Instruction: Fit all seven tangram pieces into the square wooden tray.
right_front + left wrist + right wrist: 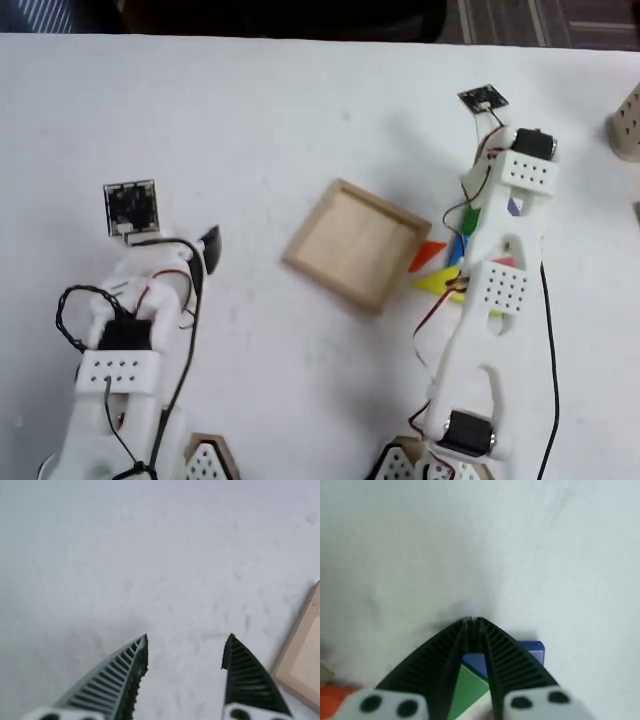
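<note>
Right jaws are sitting closed over the blue piece [534,651] and green piece [467,690], left jaws open, so I'm aiming to open the right wide, then straddle one piece squarely.

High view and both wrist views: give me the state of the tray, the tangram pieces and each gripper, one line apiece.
Wooden tray: empty, lying flat, turned askew.
Tangram pieces: those visible are all outside the tray, clustered beside it.
Left gripper: open, holding nothing.
Right gripper: shut, tips meeting.
</note>
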